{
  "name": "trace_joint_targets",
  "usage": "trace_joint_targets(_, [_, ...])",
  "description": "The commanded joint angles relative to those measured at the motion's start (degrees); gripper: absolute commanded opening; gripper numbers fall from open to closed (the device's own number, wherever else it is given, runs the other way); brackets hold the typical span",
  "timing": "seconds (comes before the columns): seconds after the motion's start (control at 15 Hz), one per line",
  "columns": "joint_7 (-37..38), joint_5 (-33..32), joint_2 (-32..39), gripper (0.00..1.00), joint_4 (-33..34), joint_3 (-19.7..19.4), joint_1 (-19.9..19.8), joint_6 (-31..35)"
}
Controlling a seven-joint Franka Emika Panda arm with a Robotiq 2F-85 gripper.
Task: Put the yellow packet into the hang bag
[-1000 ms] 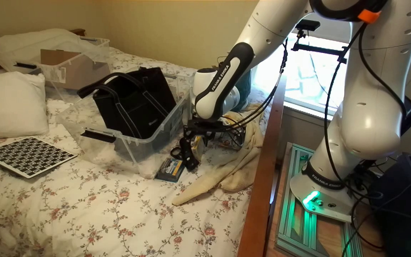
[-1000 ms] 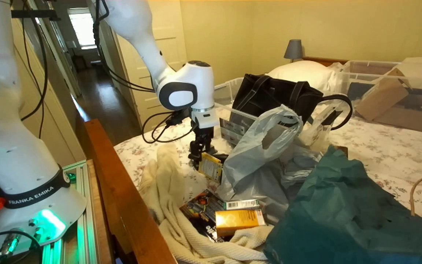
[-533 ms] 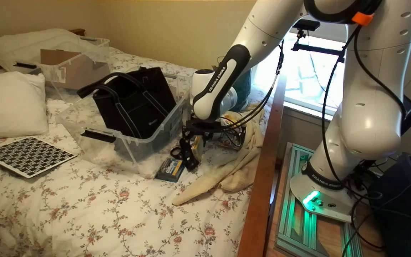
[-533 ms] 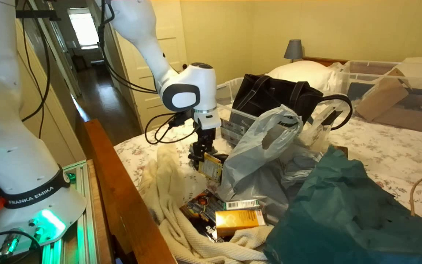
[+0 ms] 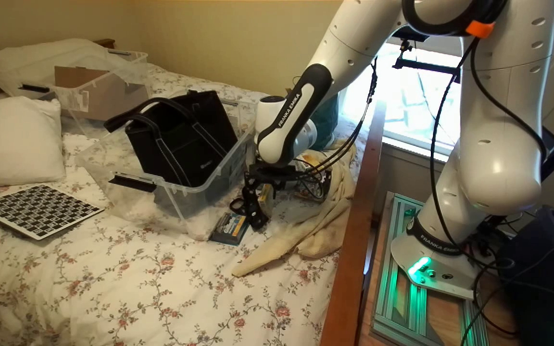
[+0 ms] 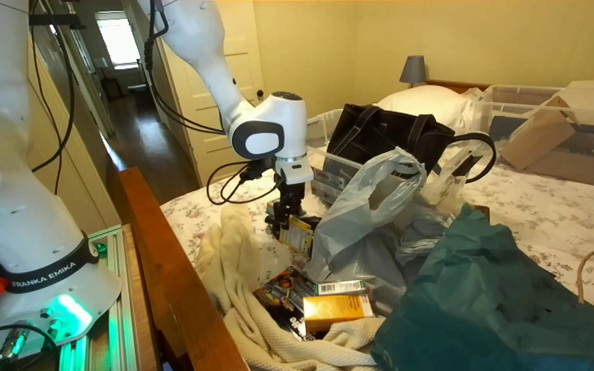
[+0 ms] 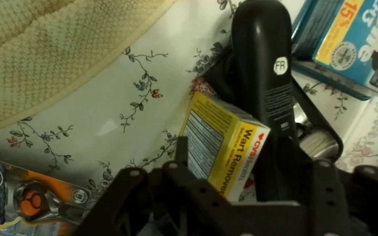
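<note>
There is 1 black fabric handbag with loop handles, in 1 of 2 clear plastic bins. Outside the handbag are 1 yellow cardboard packet, 1 orange-yellow carton, 1 crumpled teal-green bag, 1 flat black-and-white checkered board and 1 grey-shaded lamp.

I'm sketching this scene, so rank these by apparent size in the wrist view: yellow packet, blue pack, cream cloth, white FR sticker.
Largest to smallest:
1. cream cloth, running off the frame
2. blue pack and yellow packet: unsure, since the frame cuts off the pack
3. white FR sticker
</note>
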Motion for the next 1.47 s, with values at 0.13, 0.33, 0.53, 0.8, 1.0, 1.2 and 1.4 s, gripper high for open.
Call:
trace_joint_targets(0.13, [-1.9,2.1,2.1,0.27,2.6,-0.6,0.9,-2.7])
trace_joint_targets(0.33, [-3.2,2.8,2.8,0.07,4.0,0.2,-0.1,-7.3])
trace_joint_targets(0.53, [-2.4,2.4,2.0,0.07,4.6,-0.9,0.5,-11.1])
trace_joint_targets(0.8, [0.1,0.2,-1.8,0.05,3.0,-3.1,2.2,-13.4])
trace_joint_targets(1.0, [1.9,-2.1,-5.4,0.05,1.5,-5.0,3.7,-14.8])
trace_joint_targets(1.2, [3.4,-5.0,-9.8,0.05,0.0,-6.1,4.9,-16.1])
trace_joint_targets(1.4, [7.0,-10.2,-14.5,0.05,-1.0,-6.5,5.7,-19.8])
